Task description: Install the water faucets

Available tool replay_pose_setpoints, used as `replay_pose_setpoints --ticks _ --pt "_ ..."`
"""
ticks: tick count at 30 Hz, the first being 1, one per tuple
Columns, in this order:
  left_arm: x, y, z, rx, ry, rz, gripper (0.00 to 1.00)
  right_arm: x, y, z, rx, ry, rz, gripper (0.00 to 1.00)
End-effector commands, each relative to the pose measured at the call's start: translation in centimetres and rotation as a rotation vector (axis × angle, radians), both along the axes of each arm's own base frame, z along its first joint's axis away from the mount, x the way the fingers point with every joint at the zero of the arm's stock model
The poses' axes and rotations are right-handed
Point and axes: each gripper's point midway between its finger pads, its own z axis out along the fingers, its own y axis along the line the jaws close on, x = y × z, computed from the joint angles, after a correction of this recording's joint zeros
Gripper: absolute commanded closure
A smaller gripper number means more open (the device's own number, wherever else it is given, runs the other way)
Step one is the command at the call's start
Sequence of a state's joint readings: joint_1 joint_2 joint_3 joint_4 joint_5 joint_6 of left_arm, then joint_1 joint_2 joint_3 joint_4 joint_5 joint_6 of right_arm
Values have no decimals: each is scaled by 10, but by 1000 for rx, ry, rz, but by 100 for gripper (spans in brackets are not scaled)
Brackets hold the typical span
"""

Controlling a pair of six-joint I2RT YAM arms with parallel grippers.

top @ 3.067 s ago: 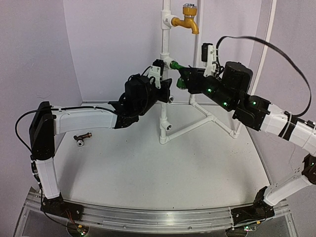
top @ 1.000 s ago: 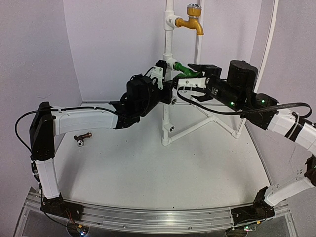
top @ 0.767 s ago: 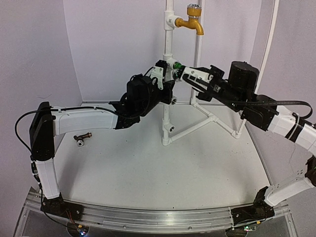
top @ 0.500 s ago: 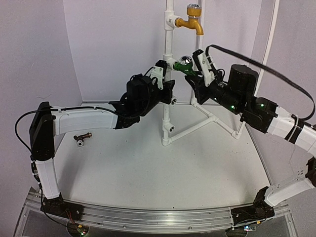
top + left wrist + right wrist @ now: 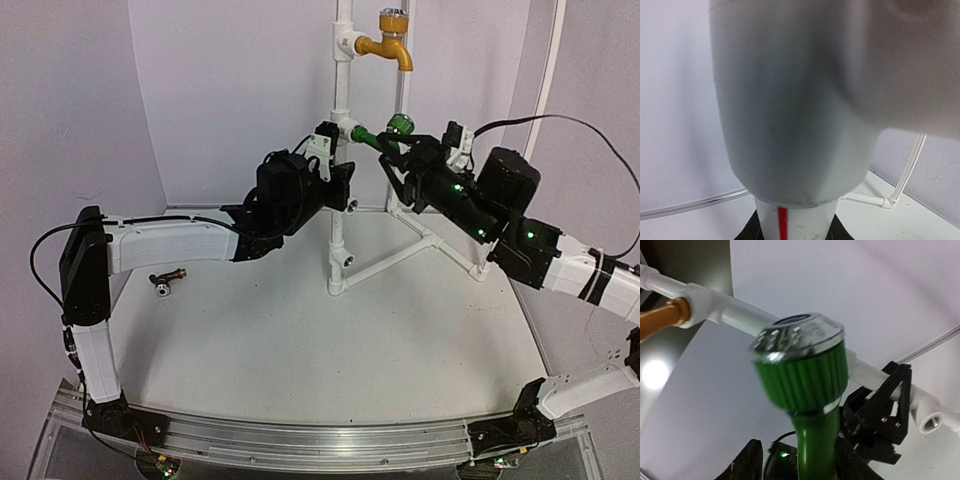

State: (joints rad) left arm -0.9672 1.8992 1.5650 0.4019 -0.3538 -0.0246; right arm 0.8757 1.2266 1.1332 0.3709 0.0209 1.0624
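The green faucet (image 5: 374, 137) sticks out to the right of a socket halfway up the white pipe stand (image 5: 336, 245), its silver cap at the upper right. My right gripper (image 5: 396, 152) is open around it. In the right wrist view the green faucet (image 5: 805, 380) rises between the fingers (image 5: 852, 460) of the right gripper (image 5: 801, 460). My left gripper (image 5: 340, 188) is shut on the stand's upright pipe. That white pipe stand (image 5: 790, 125) fills the left wrist view above the left gripper (image 5: 792, 227). The dark brown faucet (image 5: 166, 279) lies on the table at the left.
A yellow-orange faucet (image 5: 388, 46) is mounted near the top of the stand. The stand's base legs (image 5: 430, 240) spread to the back right, and an open socket (image 5: 345, 258) sits low on the pipe. Purple walls close in behind and at both sides.
My right gripper has rolled round together with the green faucet, whose cap has swung up to the upper right. The left arm and the dark brown faucet have not moved.
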Motion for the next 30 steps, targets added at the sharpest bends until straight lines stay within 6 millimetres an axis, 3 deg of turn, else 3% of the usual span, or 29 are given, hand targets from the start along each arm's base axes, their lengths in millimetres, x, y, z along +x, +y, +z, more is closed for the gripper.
replay_pose_setpoints --ticks 1,4,6,8,10,13,15,18,24,30 --pt "-1 -7 -88 187 186 -23 100 -35 -73 58 235 -144 -120 26" --pt "0 -6 -90 196 185 -18 100 -30 -107 35 37 -218 -346 17" --pt "0 -7 -90 198 184 -19 100 -33 -110 38 -204 -392 -439 13" --pt "0 -8 -89 198 184 -22 100 -40 -97 51 -482 -640 -474 11" --pt "0 -9 -89 198 184 -26 100 -49 -69 52 -785 -923 -426 11" --pt "0 -9 -88 202 184 -25 100 -51 -31 30 -1206 -1294 -328 2" --pt "1 -8 -88 204 186 -22 100 -49 -18 9 -1402 -1480 -293 2" --pt "1 -8 -89 207 187 -18 100 -45 -9 -1 -1599 -1705 -309 2" --pt "1 -10 -91 214 189 -24 100 -17 1 11 -1802 -1772 -384 2" --pt "1 -13 -91 218 189 -33 100 25 -2 14 -2013 -1612 -460 10"
